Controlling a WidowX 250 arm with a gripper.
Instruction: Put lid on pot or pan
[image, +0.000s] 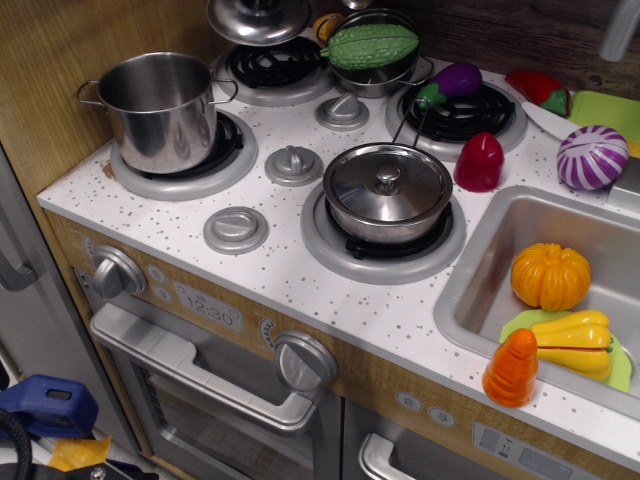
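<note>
A: Lid (259, 20)?
B: Steel, shiny, top edge of frame left of centre, raised above rear-left burner (275, 66).

A: End effector?
B: Out of frame; grip state impossible to tell.

A: Nearby?
B: Tall pot (160, 108), upper left, uncovered, on front-left burner. Pan (388, 192), centre, covered by own knobbed lid. Green gourd (372, 45) just right of raised lid.

A: Further?
B: Speckled tabletop (300, 285); sink (480, 250), right, with orange pumpkin (550, 276).

A white speckled worktop (300, 285) topped a toy kitchen with light wood-grain front panels (380, 385). A wooden wall (50, 60) stood at the left; dark wood planks (520, 30) backed the far edge.
</note>
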